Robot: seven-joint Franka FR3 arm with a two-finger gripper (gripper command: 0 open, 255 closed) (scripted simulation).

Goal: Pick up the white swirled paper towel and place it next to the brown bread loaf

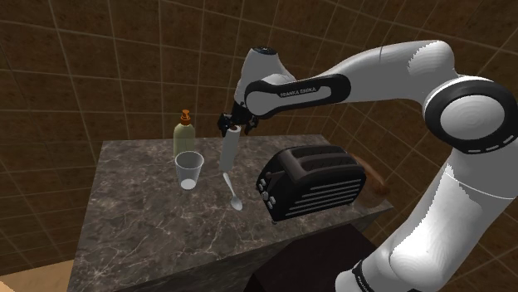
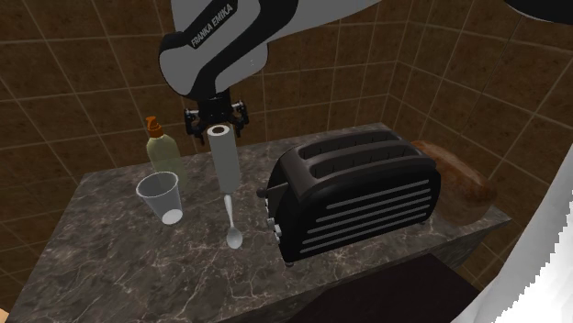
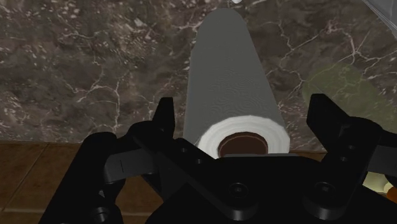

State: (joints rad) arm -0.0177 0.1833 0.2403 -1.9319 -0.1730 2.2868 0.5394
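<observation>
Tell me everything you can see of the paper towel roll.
The paper towel is a slim roll, white to grey, with a brown core showing at its top end. It stands about upright near the back of the dark marbled counter, between the bottle and the toaster. A spoon lies just in front of its base. The gripper straddles its top with fingers open, a gap on each side.

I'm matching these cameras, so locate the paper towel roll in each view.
Shoulder view: paper towel roll just left of centre, between clear cup and black toaster.
Second exterior view: roll left of centre, between cup and toaster.
Wrist view: roll flanked by the gripper.
Shared landmark: the dark marbled counter.
</observation>
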